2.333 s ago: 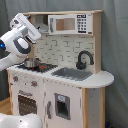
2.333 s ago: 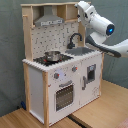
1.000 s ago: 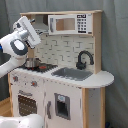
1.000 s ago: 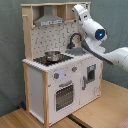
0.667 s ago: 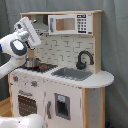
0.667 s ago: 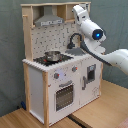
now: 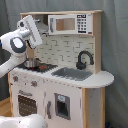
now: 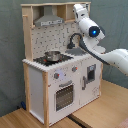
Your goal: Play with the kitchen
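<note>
**Arm raised at the upper shelf of the toy kitchen**

The kitchen point(image 7: 65, 75) fills most of both exterior views, a white and light-wood toy unit standing on a wooden floor point(image 8: 95, 117) against a grey backdrop. The white Panda arm point(image 8: 112, 55) comes in from the second exterior view's right and from the first exterior view's left, crossing in front of the tiled back panel and partly hiding it. Its wrist is lifted to the height of the upper shelf, and the gripper point(image 8: 78, 8) sits near the top edge of the kitchen, close to the hood point(image 8: 48, 20). Whether the fingers are wide or narrow I cannot tell.

The microwave point(image 7: 70, 23) shows plainly in the first exterior view; in the second exterior view the arm covers that corner. The oven door point(image 8: 62, 95) faces the camera in the second exterior view. On the worktop, the grey sink point(image 7: 72, 74) lies beside the black faucet point(image 7: 84, 59), with open room around both. A small metal pot point(image 8: 52, 55) stands on the stove point(image 8: 47, 60), well below the gripper. The rounded end of the worktop past the sink is bare in the first exterior view.
</note>
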Tool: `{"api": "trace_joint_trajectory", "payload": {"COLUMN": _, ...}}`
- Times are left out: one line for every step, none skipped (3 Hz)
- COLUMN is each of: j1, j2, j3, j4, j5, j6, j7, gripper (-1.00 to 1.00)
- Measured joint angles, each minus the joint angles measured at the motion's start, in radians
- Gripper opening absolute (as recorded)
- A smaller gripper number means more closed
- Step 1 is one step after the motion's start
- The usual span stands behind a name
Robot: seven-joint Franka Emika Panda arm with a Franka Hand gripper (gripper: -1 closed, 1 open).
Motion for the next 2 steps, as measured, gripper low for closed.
{"api": "trace_joint_trajectory", "payload": {"j1": -0.004, "j2": 0.000, "j3": -0.002, "j4": 0.005, "j5": 0.000, "j6": -0.010, "j7": 0.004, "gripper": -1.00}}
{"api": "trace_joint_trajectory", "payload": {"j1": -0.049, "j2": 0.000, "j3": -0.005, "j4": 0.052, "j5": 0.000, "j6": -0.089, "j7": 0.042, "gripper": -1.00}}
